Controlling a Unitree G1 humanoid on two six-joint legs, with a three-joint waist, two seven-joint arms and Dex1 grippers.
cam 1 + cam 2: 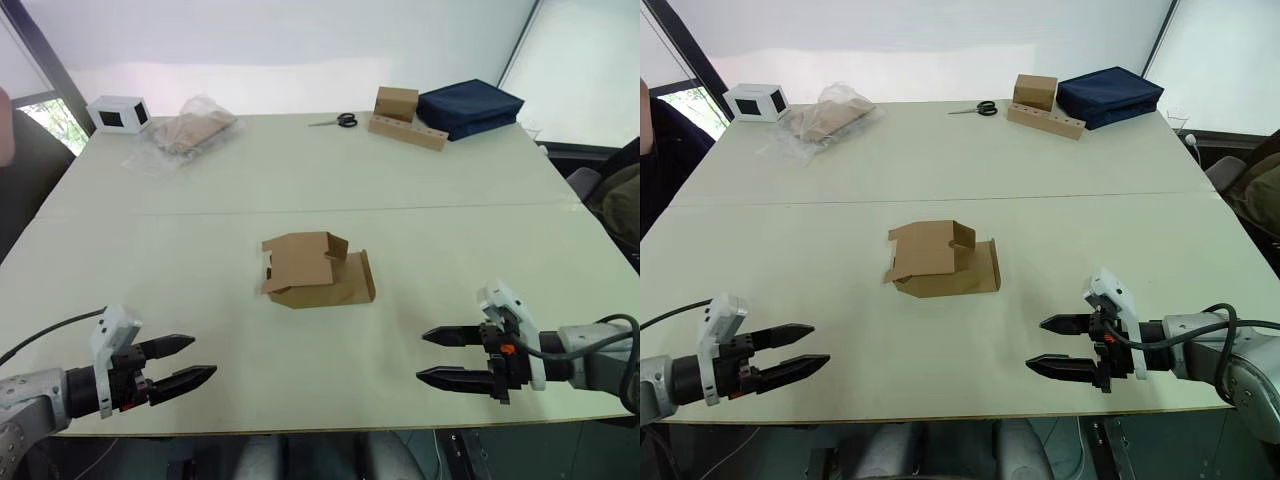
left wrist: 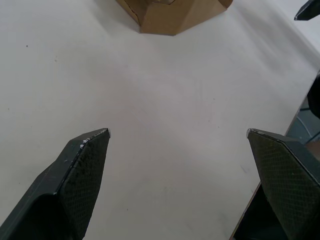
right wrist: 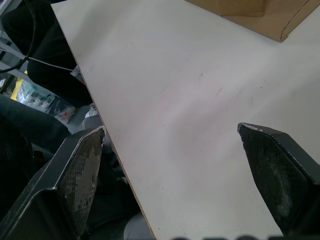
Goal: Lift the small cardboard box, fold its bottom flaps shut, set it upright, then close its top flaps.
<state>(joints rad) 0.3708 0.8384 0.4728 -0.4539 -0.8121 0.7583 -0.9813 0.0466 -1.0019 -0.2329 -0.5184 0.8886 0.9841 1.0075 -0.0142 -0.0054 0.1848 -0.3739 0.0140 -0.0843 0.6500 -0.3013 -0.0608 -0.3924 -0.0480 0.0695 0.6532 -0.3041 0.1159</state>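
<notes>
The small cardboard box (image 1: pixel 318 270) sits partly folded in the middle of the white table (image 1: pixel 300 180), its flaps (image 1: pixel 300 248) loose and splayed. A corner of it appears as the box (image 2: pixel 170 15) in the left wrist view and as the box (image 3: pixel 260 15) in the right wrist view. My left gripper (image 1: pixel 195 360) hovers open near the front edge, left of the box and well short of it. On the other side, my right gripper (image 1: pixel 420 355) is open too, at the front right, nothing between its fingers.
At the back stand a white box with black windows (image 1: pixel 119 113), a plastic bag of cardboard (image 1: pixel 188 127), scissors (image 1: pixel 340 121), a brown box on a holed strip (image 1: pixel 405 118) and a dark blue bag (image 1: pixel 470 106). A chair back (image 1: pixel 25 170) is at left.
</notes>
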